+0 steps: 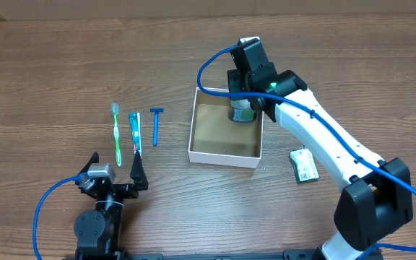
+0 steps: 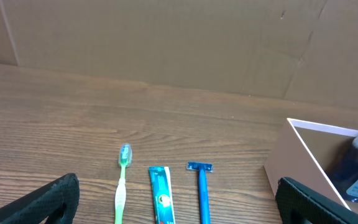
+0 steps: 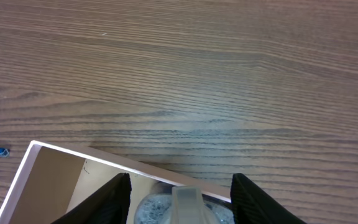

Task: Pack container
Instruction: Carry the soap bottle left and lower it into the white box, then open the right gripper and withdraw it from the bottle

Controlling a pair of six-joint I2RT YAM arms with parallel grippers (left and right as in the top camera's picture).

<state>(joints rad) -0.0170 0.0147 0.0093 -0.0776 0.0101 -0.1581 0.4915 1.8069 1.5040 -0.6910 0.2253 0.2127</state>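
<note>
The container [image 1: 224,157], a square white box with a brown inside, sits mid-table; it also shows in the left wrist view [image 2: 291,163] and the right wrist view [image 3: 98,158]. A blue-green bottle [image 1: 242,113] stands upright in its back right corner [image 3: 182,208]. My right gripper [image 1: 245,94] hangs over the bottle with its fingers spread on either side of the cap and small gaps showing. My left gripper [image 1: 114,177] is open and empty near the front edge, in front of a green toothbrush [image 1: 117,137], a toothpaste tube [image 1: 135,132] and a blue razor [image 1: 155,124].
A small flat packet [image 1: 304,165] lies on the table right of the container. The toothbrush [image 2: 122,186], tube [image 2: 161,198] and razor [image 2: 202,193] lie side by side left of the box. A cardboard wall stands at the far side.
</note>
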